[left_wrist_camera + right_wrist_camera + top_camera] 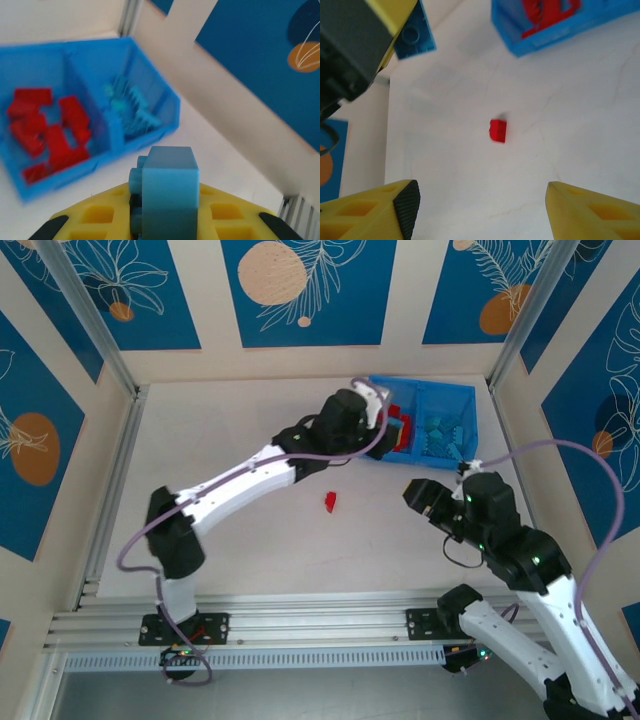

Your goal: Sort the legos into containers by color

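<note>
The right gripper (480, 212) is open: its two yellow fingers (375, 210) stand wide apart at the lower corners of the frame, and the left one carries a black pad. Between and beyond them, one red lego (497, 130) lies alone on the white table (570, 125), touching nothing. At the upper right, a corner of the blue bin (560, 35) holds several red legos (547, 12). At the upper left, the left gripper (402, 42), dark grey and yellow, carries a light blue lego (416, 35) above the table, close to the bin.
</note>
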